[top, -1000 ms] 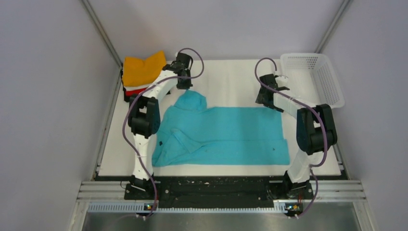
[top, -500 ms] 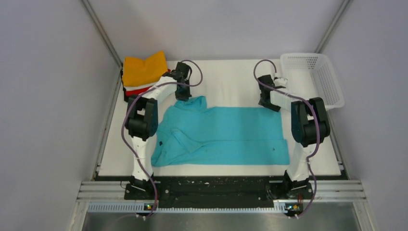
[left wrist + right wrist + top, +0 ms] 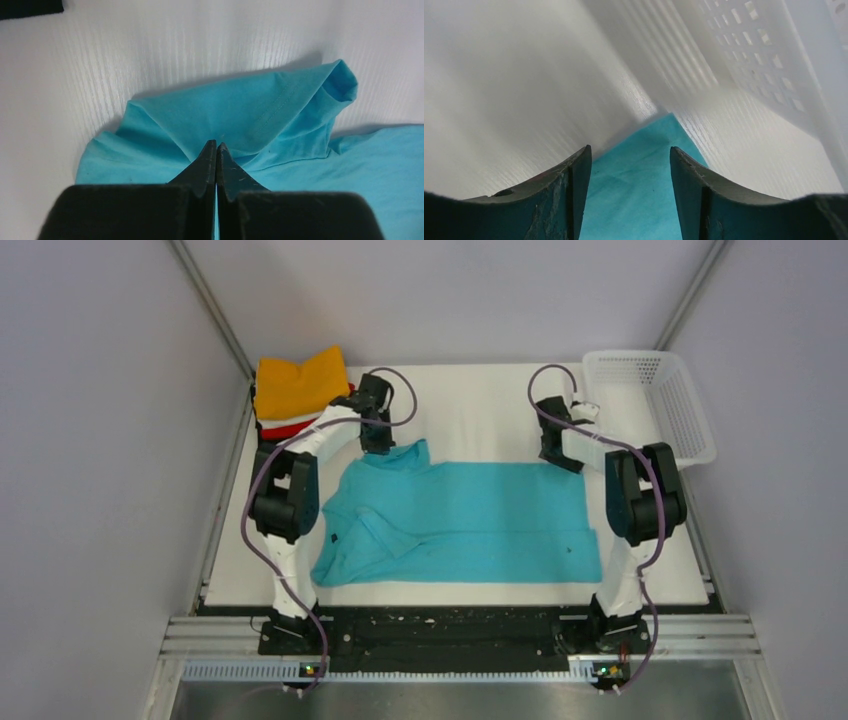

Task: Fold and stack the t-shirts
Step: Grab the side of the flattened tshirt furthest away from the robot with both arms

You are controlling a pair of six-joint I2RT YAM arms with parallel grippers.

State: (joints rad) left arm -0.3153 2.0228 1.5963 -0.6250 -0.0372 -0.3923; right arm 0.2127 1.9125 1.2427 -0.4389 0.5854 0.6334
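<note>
The turquoise t-shirt (image 3: 470, 520) lies spread across the white table, its left part bunched and folded over. My left gripper (image 3: 382, 445) is at the shirt's far left sleeve. In the left wrist view the fingers (image 3: 216, 144) are shut, and the turquoise cloth (image 3: 250, 110) tents up to their tips. My right gripper (image 3: 552, 454) is open above the shirt's far right corner. That corner (image 3: 639, 195) shows between the spread fingers (image 3: 630, 150) in the right wrist view. A stack of folded shirts, orange (image 3: 297, 383) on top with white and red (image 3: 285, 428) below, sits at the far left.
A white perforated basket (image 3: 660, 400) stands at the far right corner and shows close to the right gripper in the right wrist view (image 3: 774, 60). Grey walls enclose the table on three sides. A black edge (image 3: 30, 6) shows at the top left of the left wrist view.
My left gripper has come down and nearer onto the far left sleeve, and its elbow has swung left. My right arm has drawn in, its gripper now over the far right corner.
</note>
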